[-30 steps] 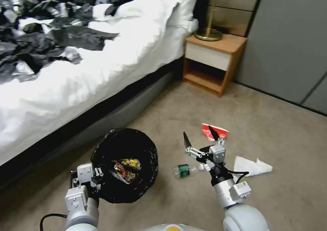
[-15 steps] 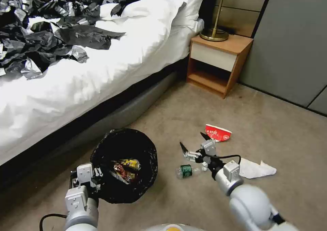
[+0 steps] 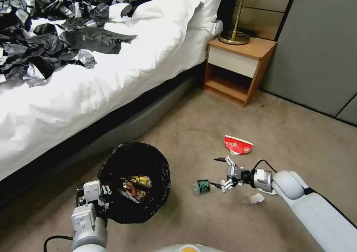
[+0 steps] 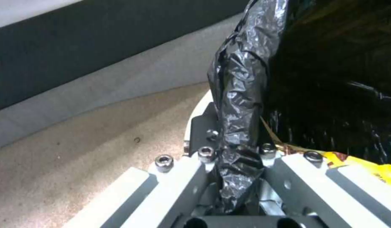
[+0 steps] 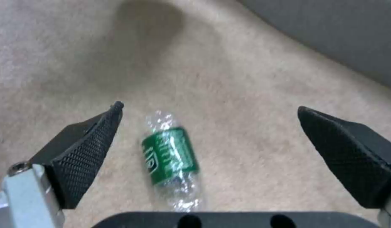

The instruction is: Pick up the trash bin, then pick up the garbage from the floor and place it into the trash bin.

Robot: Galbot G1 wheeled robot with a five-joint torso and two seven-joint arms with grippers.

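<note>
Since half a second ago the right arm has dropped low and stretched out flat over the floor, so the right gripper now lies level with the bottle; the crumpled tissue is now mostly covered by the arm.

Largest first: the bed with white bedding and black crinkled pieces on top fills the upper left of the head view, and a wooden nightstand with a brass lamp base stands beside it. The floor is beige short carpet.

The trash bin sits near the bed, round, with a shiny black liner folded over the rim; yellow and brown wrappers lie inside. The left gripper is clamped tight on the rim, the liner pinched between its metal parts. The left wrist view shows this pinch and a strip of the white bucket wall, which the head view hides.

The right gripper's black, ribbed fingers are spread wide and hold nothing. The right wrist view shows the bottle lying on the carpet between them, apart from both. It is small, clear, crushed plastic with a green label. A crushed red-white paper cup lies farther out.
</note>
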